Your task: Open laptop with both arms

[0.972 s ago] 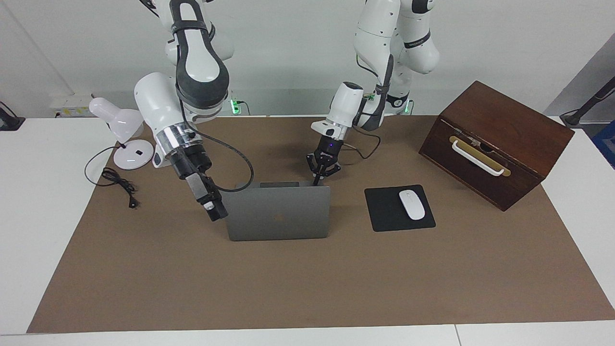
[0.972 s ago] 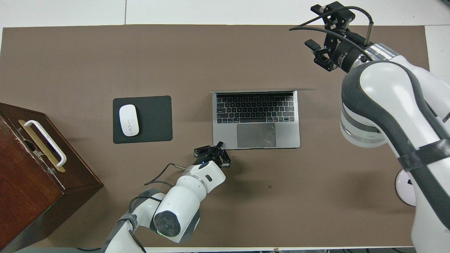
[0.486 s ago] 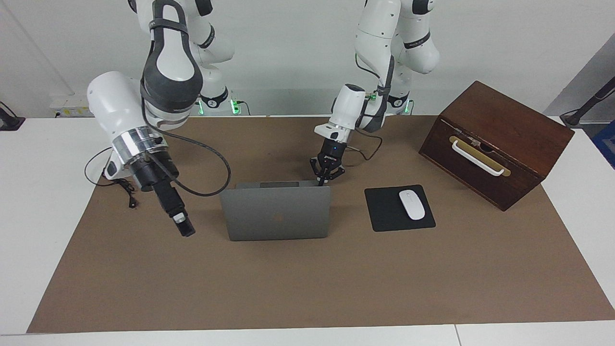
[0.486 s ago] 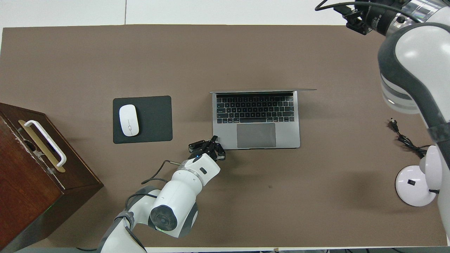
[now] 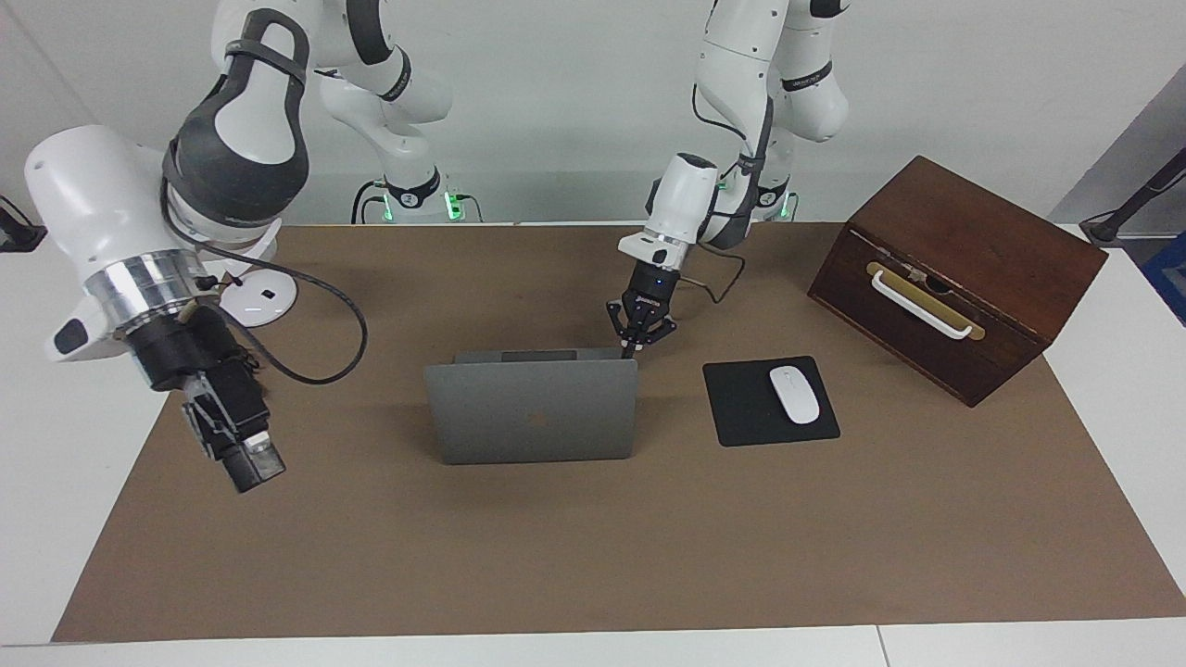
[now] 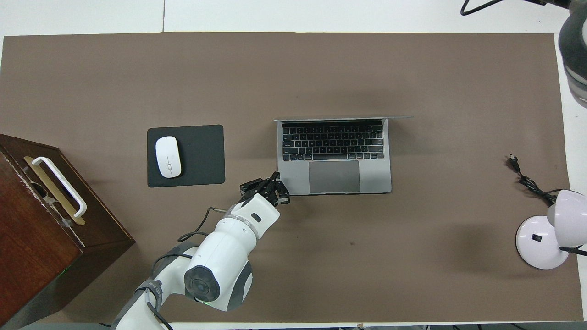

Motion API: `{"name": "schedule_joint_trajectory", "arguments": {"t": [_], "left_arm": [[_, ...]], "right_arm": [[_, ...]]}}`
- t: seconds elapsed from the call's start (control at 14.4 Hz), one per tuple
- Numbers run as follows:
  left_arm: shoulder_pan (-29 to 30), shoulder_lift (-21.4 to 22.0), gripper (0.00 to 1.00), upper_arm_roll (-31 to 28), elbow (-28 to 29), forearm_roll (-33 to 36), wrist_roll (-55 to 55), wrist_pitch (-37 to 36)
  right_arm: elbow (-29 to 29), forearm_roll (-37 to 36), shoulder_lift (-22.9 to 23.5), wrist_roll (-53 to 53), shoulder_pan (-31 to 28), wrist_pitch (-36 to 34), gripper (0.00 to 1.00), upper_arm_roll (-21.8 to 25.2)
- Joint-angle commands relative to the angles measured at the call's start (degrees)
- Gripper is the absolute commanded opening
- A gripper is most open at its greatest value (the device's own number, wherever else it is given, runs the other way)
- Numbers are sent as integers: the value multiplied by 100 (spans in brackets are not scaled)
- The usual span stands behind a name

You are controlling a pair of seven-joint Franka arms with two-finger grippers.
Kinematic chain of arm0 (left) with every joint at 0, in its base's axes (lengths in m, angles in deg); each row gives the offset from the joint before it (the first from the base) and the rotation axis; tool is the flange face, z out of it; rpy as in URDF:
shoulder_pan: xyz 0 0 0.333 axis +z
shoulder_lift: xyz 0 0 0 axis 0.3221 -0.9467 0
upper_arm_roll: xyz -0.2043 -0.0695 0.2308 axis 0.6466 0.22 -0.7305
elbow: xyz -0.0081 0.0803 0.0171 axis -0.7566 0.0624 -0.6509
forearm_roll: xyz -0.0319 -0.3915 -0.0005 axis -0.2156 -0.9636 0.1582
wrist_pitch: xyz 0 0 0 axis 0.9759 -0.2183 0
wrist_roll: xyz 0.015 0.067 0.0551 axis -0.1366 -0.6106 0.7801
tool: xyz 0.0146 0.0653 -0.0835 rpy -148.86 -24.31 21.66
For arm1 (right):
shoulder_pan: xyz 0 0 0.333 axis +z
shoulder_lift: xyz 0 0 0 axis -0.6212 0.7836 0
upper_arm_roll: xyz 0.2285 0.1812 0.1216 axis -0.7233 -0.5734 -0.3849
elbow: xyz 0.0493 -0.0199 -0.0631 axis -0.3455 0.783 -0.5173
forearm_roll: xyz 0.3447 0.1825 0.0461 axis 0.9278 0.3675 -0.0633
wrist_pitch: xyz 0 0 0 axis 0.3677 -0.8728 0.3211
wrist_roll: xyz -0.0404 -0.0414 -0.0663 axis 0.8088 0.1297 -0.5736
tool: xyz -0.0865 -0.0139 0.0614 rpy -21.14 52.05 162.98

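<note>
A: Start at the robots' end. What is the left gripper (image 5: 632,350) doing?

B: In the facing view it sits just above centre, its fingertips pressed together with nothing between them. The tip is down at the corner of the laptop (image 5: 535,410) base that lies nearest the robots, toward the left arm's end of the table. In the overhead view the same gripper (image 6: 275,176) shows left of centre, at the lower left corner of the base; I cannot tell whether it touches the metal.

A: And the laptop itself?

B: Open, in the middle of the brown mat (image 5: 593,547). The lid stands about upright, its back with the dark logo facing the facing camera. From overhead the keyboard and trackpad show at centre frame.

A: The right gripper (image 5: 248,472)?

B: At the left edge of the facing view, in the air over the mat, well apart from the laptop and holding nothing. Its arm angles down from the upper left. I cannot tell how its fingers stand.

A: Anything else?

B: 1 white mouse (image 5: 795,394) lies on a black pad (image 5: 741,408) beside the laptop, and a wooden box (image 5: 964,269) sits at upper right. A white lamp (image 6: 548,238) is at lower right in the overhead view.
</note>
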Motion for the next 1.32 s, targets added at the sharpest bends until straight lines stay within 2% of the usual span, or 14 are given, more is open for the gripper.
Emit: {"name": "schedule_joint_trajectory", "arguments": {"t": [0.0, 0.28, 0.49, 0.76, 0.97, 1.04, 1.11, 1.18, 1.25], "left_arm": [[11, 381, 0, 16, 262, -169, -13, -249], [335, 978, 0, 7, 263, -169, -13, -1187], [634, 1523, 0, -19, 254, -170, -13, -2040], [1091, 2016, 1, -28, 193, -161, -30, -3112], [1758, 2437, 33, -19, -87, 101, -91, -4358], [1917, 2491, 49, -28, -254, 416, -92, -4789], [2101, 2552, 69, -19, -499, 750, -83, -5315], [2260, 2570, 100, -11, -763, 1014, -74, -5878], [2374, 2579, 100, -19, -1009, 1209, -74, -6379]], "right_arm": [[-631, -223, 324, 815, -238, -383, 100, -49], [-826, -864, 369, 1896, -352, -472, 100, -49], [-844, -1961, 342, 2031, -361, -516, 100, -84], [-844, -2499, 229, 2040, -422, -1489, 100, -49], [-1141, -3122, 158, 2031, -475, -2586, 100, -49], [-1273, -3316, 158, 2031, -467, -2973, 100, -49], [-1309, -3518, 114, 2031, -467, -3325, 100, -49], [-1309, -3720, 27, 2005, -441, -3642, 100, -49], [-1309, -3922, -61, 1952, -414, -4002, 100, -40]]}}
